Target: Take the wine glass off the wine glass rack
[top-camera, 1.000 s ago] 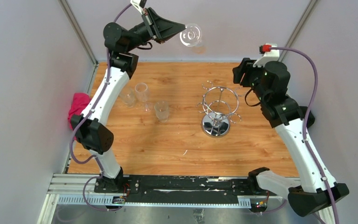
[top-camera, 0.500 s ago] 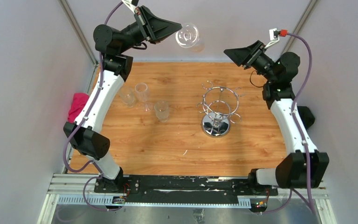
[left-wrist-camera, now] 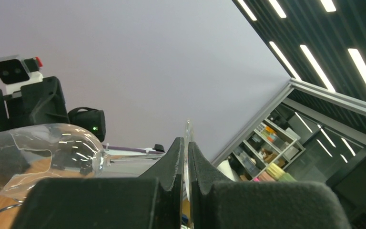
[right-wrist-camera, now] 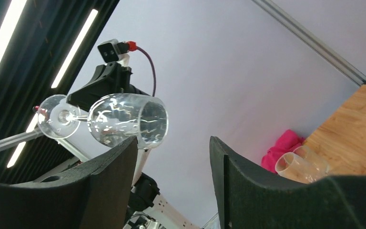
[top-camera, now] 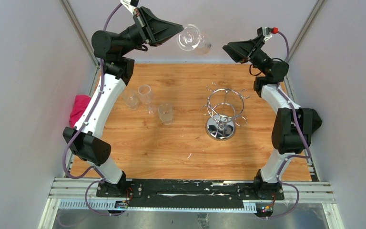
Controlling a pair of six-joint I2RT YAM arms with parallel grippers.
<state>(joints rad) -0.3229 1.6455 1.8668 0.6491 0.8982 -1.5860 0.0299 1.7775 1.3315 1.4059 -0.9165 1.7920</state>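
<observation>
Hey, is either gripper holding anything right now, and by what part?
The left gripper pinches the wine glass by its foot; the right gripper holds nothing.

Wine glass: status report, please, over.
Left pincer shut on wine glass foot, held clear of wine glass rack. Right pincer open, facing it. Nothing between them.

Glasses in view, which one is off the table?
The stemmed wine glass, held upside down in the left gripper; the plain tumblers sit on the table.

Bright, even light from ceiling strips above the tabletop; soft shadows, sharp glints on the wine glass.
</observation>
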